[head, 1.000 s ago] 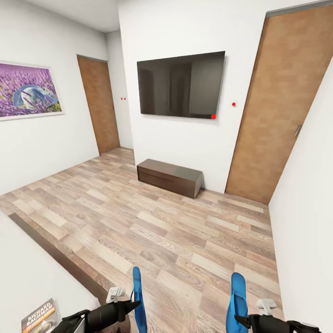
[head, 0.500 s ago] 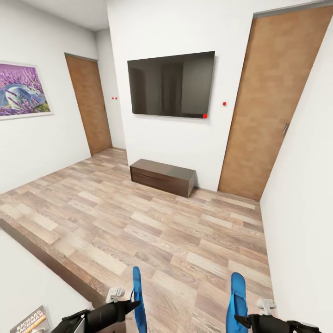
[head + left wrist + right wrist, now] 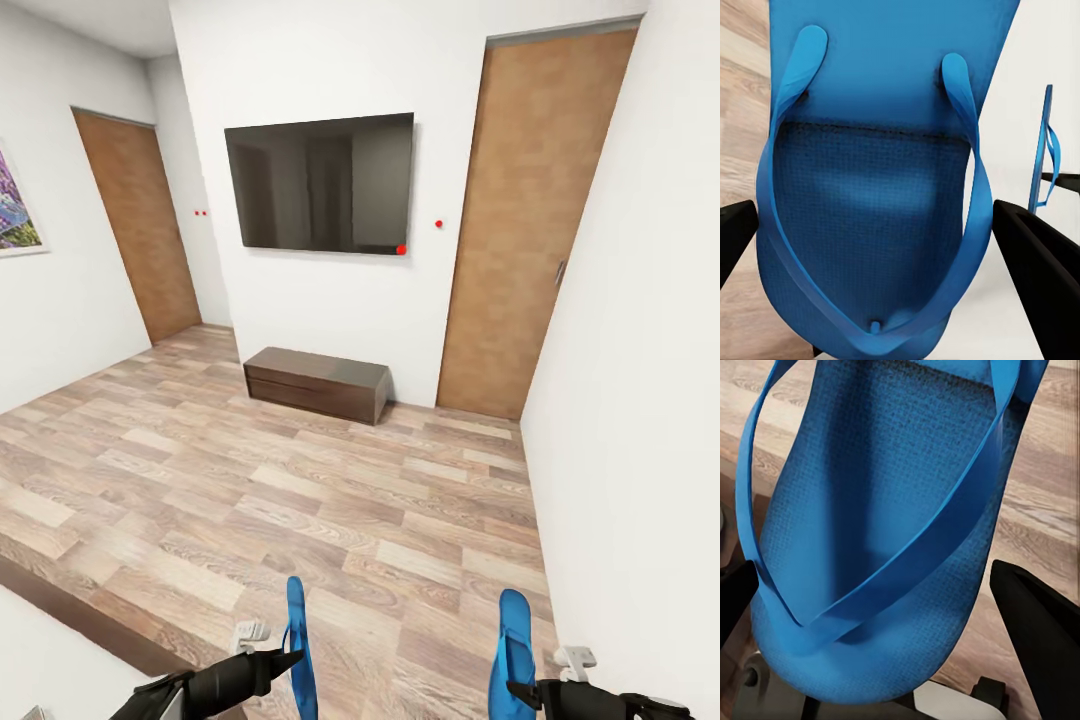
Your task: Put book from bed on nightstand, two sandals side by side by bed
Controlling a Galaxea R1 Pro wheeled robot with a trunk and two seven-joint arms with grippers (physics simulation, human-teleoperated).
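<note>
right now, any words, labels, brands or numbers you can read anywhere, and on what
None can be read.
TV on the wall: dark screen, no brand visible.
Framed picture at the head view's left edge: purple image, no lettering.
Sandal in the left gripper: plain blue, no marking.
Sandal in the right gripper: plain blue, no marking.

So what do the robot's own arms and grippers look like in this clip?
In the head view, both arms end in glossy black, tapering forearm shells leading to the left gripper and right gripper. Each carries a small white, knob-like fitting on top near the wrist. In the wrist views, the fingers are flat, matte black, wedge-shaped pads. No cables or markings are visible.
</note>
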